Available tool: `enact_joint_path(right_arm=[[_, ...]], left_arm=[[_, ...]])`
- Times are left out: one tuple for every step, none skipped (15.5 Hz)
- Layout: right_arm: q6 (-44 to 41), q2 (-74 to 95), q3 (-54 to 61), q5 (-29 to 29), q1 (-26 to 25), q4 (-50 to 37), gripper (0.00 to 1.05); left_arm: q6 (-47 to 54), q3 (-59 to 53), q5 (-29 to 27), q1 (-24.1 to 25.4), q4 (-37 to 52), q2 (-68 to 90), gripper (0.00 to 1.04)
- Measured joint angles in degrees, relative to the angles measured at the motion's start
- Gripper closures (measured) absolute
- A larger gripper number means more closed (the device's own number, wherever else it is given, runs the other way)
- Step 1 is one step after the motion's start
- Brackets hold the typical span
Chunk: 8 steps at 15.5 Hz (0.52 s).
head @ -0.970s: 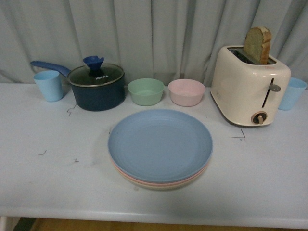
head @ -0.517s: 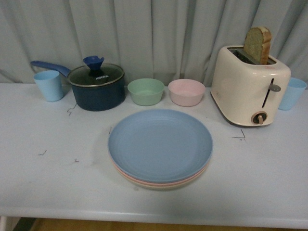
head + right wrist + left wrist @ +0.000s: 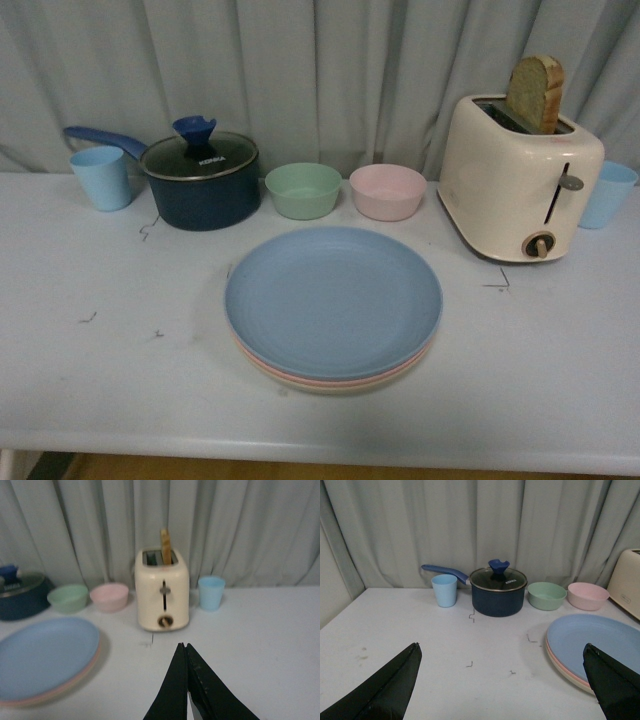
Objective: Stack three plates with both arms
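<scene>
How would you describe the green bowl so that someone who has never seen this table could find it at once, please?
Start at the dark blue lidded pot near the curtain at the back of the table. Just to its right, behind the blue plate that tops the stack, two small bowls stand side by side. The green bowl is the one nearer the pot; its neighbour, the pink bowl, is nearer the cream toaster.

3 plates (image 3: 333, 305) stacked mid-table (blue atop pink, beige).

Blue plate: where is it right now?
In the front view the blue plate lies at table centre, on top of the pink plate and the cream one, in front of the green bowl and pink bowl.
</scene>
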<state>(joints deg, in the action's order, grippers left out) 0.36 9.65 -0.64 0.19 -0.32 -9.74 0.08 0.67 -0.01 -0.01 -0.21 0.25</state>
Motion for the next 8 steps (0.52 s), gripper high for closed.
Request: enact_joint_path(right_arm=[[0.00,-4.87,-0.02,-0.15,0.00,7.93,1.03],[0.00,-9.33,-0.02,-0.17,0.00,9.62,1.03],[0.00,-9.46,-0.09,-0.17,0.00,9.75,1.03],[-0.02,-9.38,-0.02,-0.17,0.00,10.05,1.03],[-0.04,-9.51,-0.02,-0.17,0.00,9.90,1.02],[-0.04,-9.51,-0.02,-0.17,0.00,9.92,0.88],[-0.02,-9.51,-0.02,-0.17,0.00,9.94,0.76],[-0.04,-9.51,-0.02,-0.17,0.00,9.94,0.63]], left_arm=[[0.00,0.00,0.02,-0.02,0.00,0.00,0.07],[0.00,0.00,-0.04,0.00,-0.02,0.00,0.07],[0.00,0.00,0.02,0.00,0.04,0.00,0.07],[0.00,0.00,0.00,0.00,0.00,0.00,0.07],[-0.02,0.00,0.00,0.00,0.00,0.00,0.07],[0.00,0.00,0.00,0.00,0.02,0.00,0.07],[0.00,0.00,0.00,0.00,0.00,0.00,0.07],[0.00,0.00,0.00,0.00,0.00,0.00,0.07]])
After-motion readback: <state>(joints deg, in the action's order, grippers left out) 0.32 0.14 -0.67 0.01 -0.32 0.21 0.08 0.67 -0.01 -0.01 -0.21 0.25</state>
